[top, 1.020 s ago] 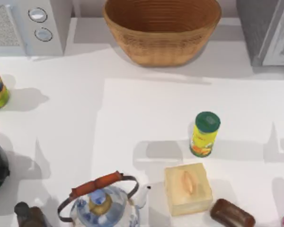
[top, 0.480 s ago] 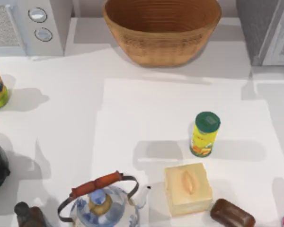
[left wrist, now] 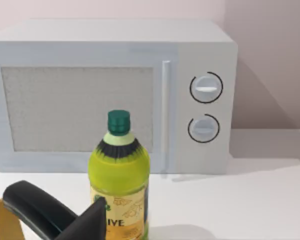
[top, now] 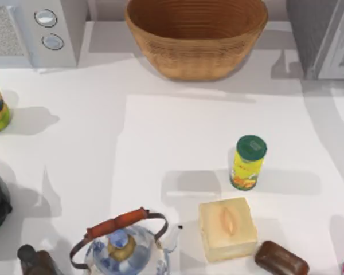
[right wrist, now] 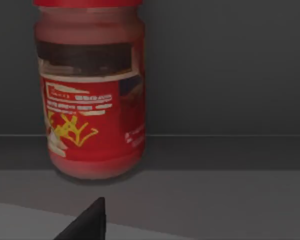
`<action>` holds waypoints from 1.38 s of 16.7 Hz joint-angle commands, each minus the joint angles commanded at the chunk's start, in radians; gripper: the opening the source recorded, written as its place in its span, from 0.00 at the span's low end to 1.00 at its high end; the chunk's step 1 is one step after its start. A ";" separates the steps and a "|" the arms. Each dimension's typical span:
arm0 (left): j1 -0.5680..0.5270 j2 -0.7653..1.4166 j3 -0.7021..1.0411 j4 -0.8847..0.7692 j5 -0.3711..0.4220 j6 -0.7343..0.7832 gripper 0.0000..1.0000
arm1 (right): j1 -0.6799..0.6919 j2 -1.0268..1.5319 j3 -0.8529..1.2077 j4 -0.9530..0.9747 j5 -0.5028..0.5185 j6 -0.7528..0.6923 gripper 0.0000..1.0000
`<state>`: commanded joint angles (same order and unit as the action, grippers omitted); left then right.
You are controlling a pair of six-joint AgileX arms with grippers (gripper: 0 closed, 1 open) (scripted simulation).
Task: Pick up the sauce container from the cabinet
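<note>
The sauce container [right wrist: 90, 95] is a small jar with a red lid and a red-and-white label. It stands upright on a dark shelf inside the cabinet [right wrist: 225, 75], close in front of the right wrist camera. A dark tip of my right gripper [right wrist: 87, 222] shows just short of the jar, apart from it. From above, the grey cabinet [top: 324, 37] stands at the table's far right corner. A dark part of my left gripper [left wrist: 82, 222] shows near the yellow-green bottle [left wrist: 119, 175] at the table's left.
A white microwave [top: 37, 28] stands at the far left and a wicker basket [top: 196, 34] at the far middle. A yellow can with a green lid [top: 248, 162], a beige block [top: 227, 228], a brown piece [top: 281, 259] and a kettle [top: 123, 246] occupy the near half.
On the right side of the table a shadow has slid toward the cabinet's corner. None of the things on the table has moved.
</note>
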<state>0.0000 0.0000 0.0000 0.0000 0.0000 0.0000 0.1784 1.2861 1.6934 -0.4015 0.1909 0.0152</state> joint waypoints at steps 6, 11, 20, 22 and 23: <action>0.000 0.000 0.000 0.000 0.000 0.000 1.00 | 0.006 0.041 0.048 -0.016 0.006 0.001 1.00; 0.000 0.000 0.000 0.000 0.000 0.000 1.00 | 0.032 0.113 0.120 -0.012 0.036 0.002 1.00; 0.000 0.000 0.000 0.000 0.000 0.000 1.00 | 0.141 0.429 0.410 0.004 0.157 0.007 1.00; 0.000 0.000 0.000 0.000 0.000 0.000 1.00 | 0.141 0.429 0.410 0.004 0.157 0.007 1.00; 0.000 0.000 0.000 0.000 0.000 0.000 1.00 | 0.137 0.427 0.404 0.004 0.154 0.007 1.00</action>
<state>0.0000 0.0000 0.0000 0.0000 0.0000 0.0000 0.3150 1.7129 2.0970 -0.3980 0.3453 0.0225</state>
